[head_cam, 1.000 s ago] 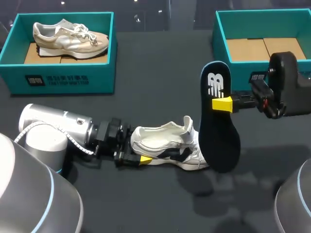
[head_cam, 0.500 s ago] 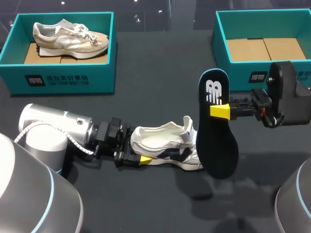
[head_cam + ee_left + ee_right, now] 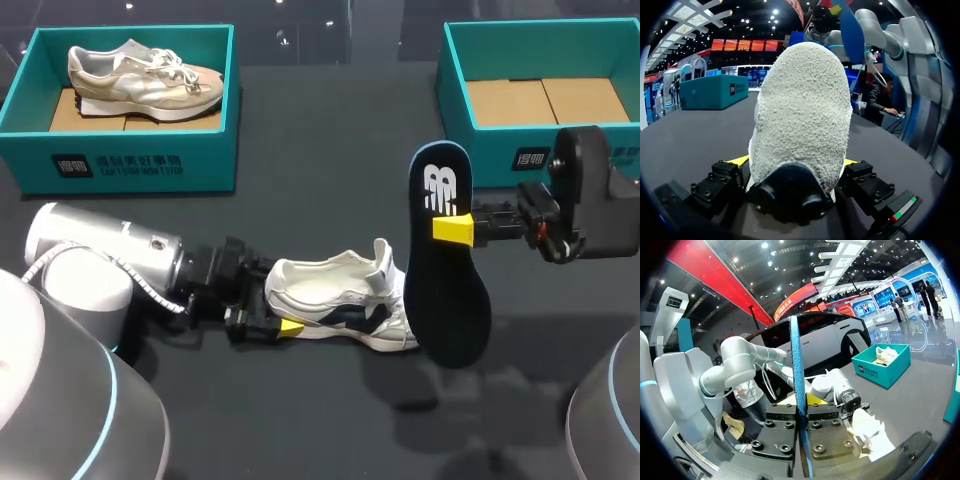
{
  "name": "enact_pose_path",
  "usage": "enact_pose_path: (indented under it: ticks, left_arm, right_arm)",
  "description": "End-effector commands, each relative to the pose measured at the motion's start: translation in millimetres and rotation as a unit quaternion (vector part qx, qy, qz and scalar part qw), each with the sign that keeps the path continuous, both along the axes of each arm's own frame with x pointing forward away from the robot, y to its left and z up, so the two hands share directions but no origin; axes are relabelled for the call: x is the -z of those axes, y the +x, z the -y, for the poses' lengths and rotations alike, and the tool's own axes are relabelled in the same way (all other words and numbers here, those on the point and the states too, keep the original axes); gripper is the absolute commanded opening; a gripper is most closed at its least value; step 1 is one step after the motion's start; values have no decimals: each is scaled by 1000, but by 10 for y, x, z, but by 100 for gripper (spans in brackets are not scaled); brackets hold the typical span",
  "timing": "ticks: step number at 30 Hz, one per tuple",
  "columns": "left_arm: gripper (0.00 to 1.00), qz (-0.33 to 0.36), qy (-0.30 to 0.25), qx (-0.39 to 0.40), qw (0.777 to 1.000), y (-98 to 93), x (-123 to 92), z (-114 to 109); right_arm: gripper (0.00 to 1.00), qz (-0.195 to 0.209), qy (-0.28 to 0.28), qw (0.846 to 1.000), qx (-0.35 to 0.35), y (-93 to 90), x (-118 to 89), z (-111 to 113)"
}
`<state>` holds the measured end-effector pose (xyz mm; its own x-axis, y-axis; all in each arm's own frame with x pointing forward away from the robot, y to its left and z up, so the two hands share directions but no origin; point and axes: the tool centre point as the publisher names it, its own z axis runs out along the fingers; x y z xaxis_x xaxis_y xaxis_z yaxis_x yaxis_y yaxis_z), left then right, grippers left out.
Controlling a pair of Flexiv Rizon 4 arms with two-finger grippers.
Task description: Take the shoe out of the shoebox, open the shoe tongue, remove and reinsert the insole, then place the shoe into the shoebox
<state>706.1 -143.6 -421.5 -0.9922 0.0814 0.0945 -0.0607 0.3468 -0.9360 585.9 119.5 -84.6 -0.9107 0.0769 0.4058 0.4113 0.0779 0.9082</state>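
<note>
Head view: high, behind robot, far off, looks down on most of counter [image 3: 320, 130]. Left wrist view: low over counter, tight behind heel of white shoe [image 3: 802, 115], looks along it toward raised insole [image 3: 852, 35]. Right wrist view: very close, edge-on to insole, faces back over counter toward white shoe. All three views share white shoe, insole.

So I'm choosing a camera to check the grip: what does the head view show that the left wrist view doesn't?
Only the head view: the box holding a beige shoe, and the insole's whole face. Only the left wrist view: the white shoe's heel close up, pinched in the left gripper. Both: the white shoe, and the insole in the right gripper.
</note>
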Motion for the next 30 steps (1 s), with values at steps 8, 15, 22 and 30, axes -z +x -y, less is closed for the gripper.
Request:
enact_pose_path:
  ticks: [8,15,22,30]
  left_arm:
    - [100,14,95,15,995,-33,-118,-259]
    - [100,14,95,15,995,-33,-118,-259]
    - [100,16,155,27,987,47,-290,-371]
    - [100,7,314,21,949,128,-479,-458]
  right_arm:
    - [0,1,-1,1000,4,-44,-3,7]
    - [0,1,-1,1000,4,-44,-3,7]
    - [0,1,-1,1000,4,-44,-3,7]
    - [0,1,-1,1000,4,-44,-3,7]
